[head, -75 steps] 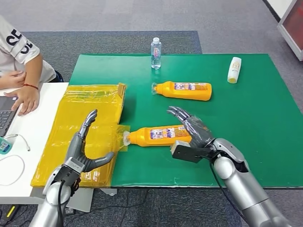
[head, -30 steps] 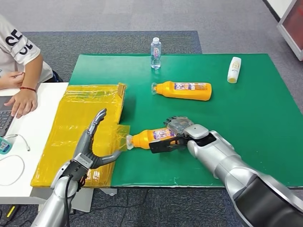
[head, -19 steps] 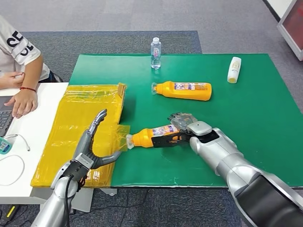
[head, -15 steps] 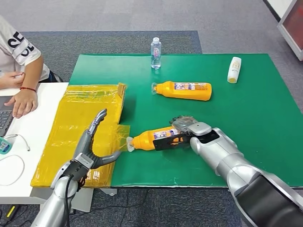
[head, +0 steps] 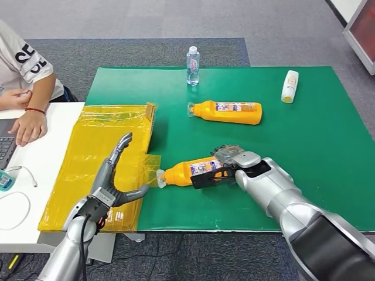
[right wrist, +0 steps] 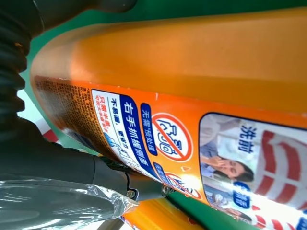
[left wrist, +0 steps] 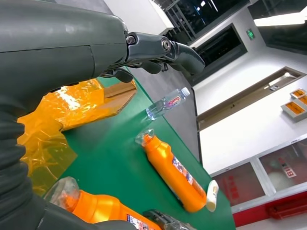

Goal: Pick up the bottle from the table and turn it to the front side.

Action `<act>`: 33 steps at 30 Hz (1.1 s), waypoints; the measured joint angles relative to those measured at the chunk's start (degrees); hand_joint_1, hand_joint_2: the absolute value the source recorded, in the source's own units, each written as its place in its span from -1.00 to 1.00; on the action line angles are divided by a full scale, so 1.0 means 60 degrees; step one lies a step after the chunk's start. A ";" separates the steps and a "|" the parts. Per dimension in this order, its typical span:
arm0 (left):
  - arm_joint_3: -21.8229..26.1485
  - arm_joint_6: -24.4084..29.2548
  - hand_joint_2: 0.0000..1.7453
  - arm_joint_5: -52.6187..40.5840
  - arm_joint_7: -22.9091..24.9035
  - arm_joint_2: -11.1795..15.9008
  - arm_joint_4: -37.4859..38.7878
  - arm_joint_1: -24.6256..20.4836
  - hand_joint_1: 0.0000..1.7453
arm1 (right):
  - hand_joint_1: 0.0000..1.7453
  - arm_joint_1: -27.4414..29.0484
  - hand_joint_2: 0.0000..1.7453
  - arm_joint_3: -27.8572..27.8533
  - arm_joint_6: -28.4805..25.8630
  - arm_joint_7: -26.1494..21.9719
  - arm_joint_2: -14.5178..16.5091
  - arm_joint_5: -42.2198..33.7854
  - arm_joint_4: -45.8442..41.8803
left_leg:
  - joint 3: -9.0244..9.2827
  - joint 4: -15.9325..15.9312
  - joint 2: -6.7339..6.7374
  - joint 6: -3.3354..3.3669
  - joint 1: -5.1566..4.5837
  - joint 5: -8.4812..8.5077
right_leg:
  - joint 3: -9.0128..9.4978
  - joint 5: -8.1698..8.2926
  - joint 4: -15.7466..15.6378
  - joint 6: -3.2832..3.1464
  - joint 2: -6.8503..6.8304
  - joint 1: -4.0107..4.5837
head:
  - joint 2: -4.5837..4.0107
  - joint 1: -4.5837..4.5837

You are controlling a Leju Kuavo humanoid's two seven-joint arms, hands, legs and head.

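Observation:
The near orange bottle lies on the green mat, its clear cap pointing at the yellow bag. My right hand grips its wide end, fingers over the top and thumb across the front. In the right wrist view the bottle shows a white, red and blue printed label close up. My left hand hovers open over the yellow bag's near corner, fingers spread, holding nothing. The left wrist view shows this bottle's capped end close by.
A second orange bottle lies farther back on the mat. A clear water bottle stands at the far edge, a white bottle at the far right. The yellow bag overlaps the mat's left edge. A person's hand rests on the white table.
My right hand turned over the near bottle and closed around its wide end, tilting it a little. My left hand rose slightly. Over the last half second almost nothing moved.

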 joint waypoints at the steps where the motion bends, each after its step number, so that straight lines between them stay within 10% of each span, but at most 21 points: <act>1: 0.0002 0.0000 1.00 0.0003 -0.0006 0.0005 0.0007 -0.0001 -1.00 | 0.62 0.0002 1.00 0.0000 -0.0051 -0.0017 0.0002 -0.0021 0.0006 | 0.0000 0.0000 0.0000 0.0000 0.0000 0.0000 | 0.0000 0.0000 0.0000 0.0000 0.0000 0.0000 | 0.0000 0.0000; 2: 0.0004 0.0000 1.00 0.0006 -0.0011 0.0009 0.0015 -0.0003 -1.00 | 1.00 0.0010 1.00 -0.0001 -0.0126 -0.0036 0.0003 -0.0061 0.0009 | 0.0000 0.0000 0.0000 0.0000 0.0000 0.0000 | -0.0001 0.0000 0.0000 0.0000 0.0000 0.0000 | 0.0000 0.0000; 33: 0.0006 0.0004 1.00 0.0095 -0.0144 0.0126 0.0030 0.0093 -1.00 | 1.00 0.2103 1.00 -0.4496 -0.1363 -0.3205 -0.2248 -0.5268 -0.1250 | -0.0001 0.0001 -0.0005 0.0010 -0.0002 -0.0007 | 0.0006 0.0003 -0.0003 0.0007 -0.0005 -0.0005 | 0.0000 -0.0001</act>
